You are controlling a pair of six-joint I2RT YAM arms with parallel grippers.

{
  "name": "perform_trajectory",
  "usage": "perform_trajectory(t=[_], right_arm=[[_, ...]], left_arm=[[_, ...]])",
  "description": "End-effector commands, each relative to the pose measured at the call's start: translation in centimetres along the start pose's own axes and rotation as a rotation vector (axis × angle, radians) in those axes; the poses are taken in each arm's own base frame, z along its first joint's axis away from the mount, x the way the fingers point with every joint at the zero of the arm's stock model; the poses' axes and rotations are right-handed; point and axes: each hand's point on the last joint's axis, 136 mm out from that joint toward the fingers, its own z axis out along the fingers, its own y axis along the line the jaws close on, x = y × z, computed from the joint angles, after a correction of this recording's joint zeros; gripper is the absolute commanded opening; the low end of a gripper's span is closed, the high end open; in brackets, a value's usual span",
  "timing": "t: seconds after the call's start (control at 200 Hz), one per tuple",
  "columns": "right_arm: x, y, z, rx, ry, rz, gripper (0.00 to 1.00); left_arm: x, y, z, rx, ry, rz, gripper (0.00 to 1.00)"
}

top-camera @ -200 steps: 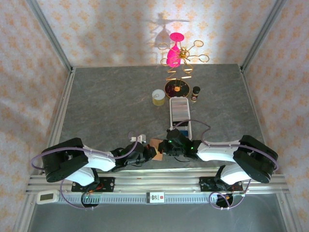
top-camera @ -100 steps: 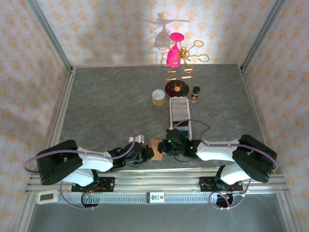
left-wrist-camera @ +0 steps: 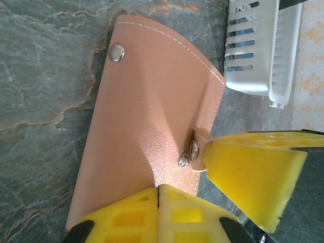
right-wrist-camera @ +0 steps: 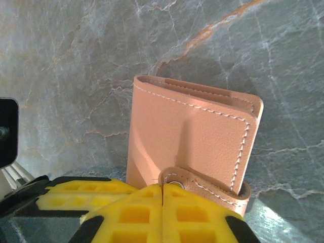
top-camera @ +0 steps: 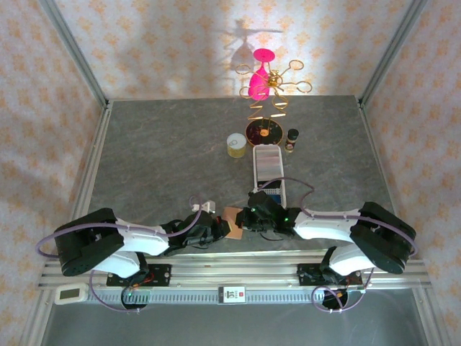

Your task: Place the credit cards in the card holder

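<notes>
Top view: the left arm's shoulder is sitting lower than a second ago; the card holder is lying on the surface beside the white tray's near end. Left wrist: the left gripper, pressed together, is touching its edge. Right wrist: the right gripper, pressed together, is touching its tab.

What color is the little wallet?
The card holder is pinkish tan leather with pale stitching along its edges; the right wrist view shows it best.

Can't actually read any text here. The small tag at bottom center of the overhead view has some marking (way too tiny to make out).
</notes>
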Motion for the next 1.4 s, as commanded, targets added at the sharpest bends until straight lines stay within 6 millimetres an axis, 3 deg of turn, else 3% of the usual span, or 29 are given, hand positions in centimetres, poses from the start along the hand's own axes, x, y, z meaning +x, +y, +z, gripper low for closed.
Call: perform_trajectory(t=[0.0, 0.13, 0.551, 0.736, 0.901, 1.106, 1.256, 1.351, 1.396], right_arm=[[0.1, 1.0, -0.3, -0.021, 0.014, -0.021, 0.0], [0.4, 1.4, -0.2, -0.034, 0.035, -0.032, 0.0], [1.1, -0.3, 1.2, 0.033, 0.071, -0.018, 0.0], [1.3, -2.1, 1.4, 0.112, 0.077, -0.008, 0.0], [1.9, -5.7, 1.5, 0.292, 0.096, -0.007, 0.0], [2.0, -8.7, 0.6, 0.45, 0.088, -0.006, 0.0], [1.1, -7.0, 0.6, 0.38, 0.038, -0.006, 0.0], [-0.2, -4.0, 1.0, 0.259, -0.002, -0.014, 0.0], [-0.8, -2.0, 1.2, 0.176, -0.022, -0.015, 0.05]], left_arm=[[-0.2, 3.4, -0.3, -0.13, -0.016, 0.028, 0.0], [-0.3, 3.4, -0.2, -0.138, -0.019, 0.031, 0.0], [-0.3, 3.0, -0.4, -0.121, -0.019, 0.033, 0.0], [-0.4, 2.9, -0.5, -0.116, -0.021, 0.034, 0.0], [-0.3, 2.7, -0.5, -0.102, -0.02, 0.034, 0.0], [-0.9, 2.4, -0.9, -0.096, -0.049, 0.036, 0.0], [-2.0, 2.2, -1.8, -0.12, -0.098, 0.06, 0.0], [-3.3, 2.0, -2.9, -0.162, -0.148, 0.085, 0.0], [-4.2, 1.7, -3.7, -0.178, -0.187, 0.101, 0.0]])
